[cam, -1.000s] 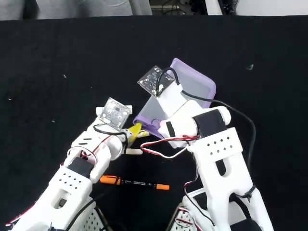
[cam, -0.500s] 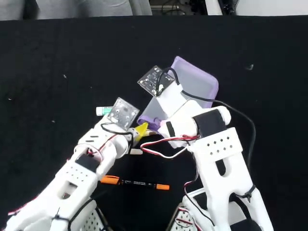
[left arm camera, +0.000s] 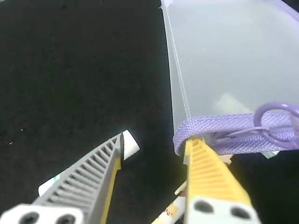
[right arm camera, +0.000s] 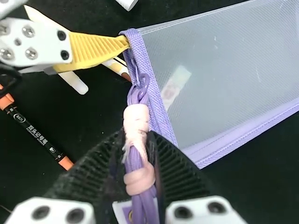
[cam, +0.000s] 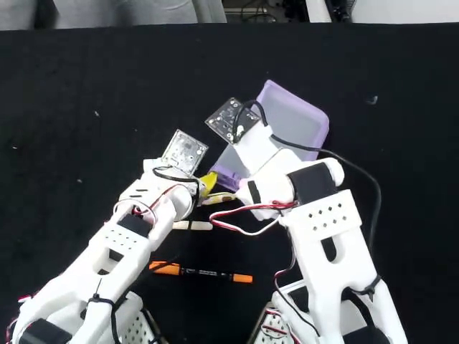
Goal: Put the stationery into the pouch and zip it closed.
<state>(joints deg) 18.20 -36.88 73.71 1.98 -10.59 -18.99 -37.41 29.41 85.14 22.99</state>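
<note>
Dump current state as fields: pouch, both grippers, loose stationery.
pouch: purple-edged, translucent, lying on black table
right gripper: shut on zipper pull
left gripper: open, yellow finger at pouch's end edge
orange marker: on table, outside pouch
white stick: on table, outside pouch

The left arm [cam: 122,244] and the right arm [cam: 323,222] are both wearing white shells pierced with rows of small round holes; black servo blocks are showing at the joints; thin red, white and black wires are looping off each; a thicker black cable [cam: 367,177] is trailing along the right arm. The left pincer [left arm camera: 155,142] is carrying one ribbed grey finger and one yellow; the right pincer [right arm camera: 138,140] is showing ribbed black fingers on white, screw-fixed mounts.
</note>
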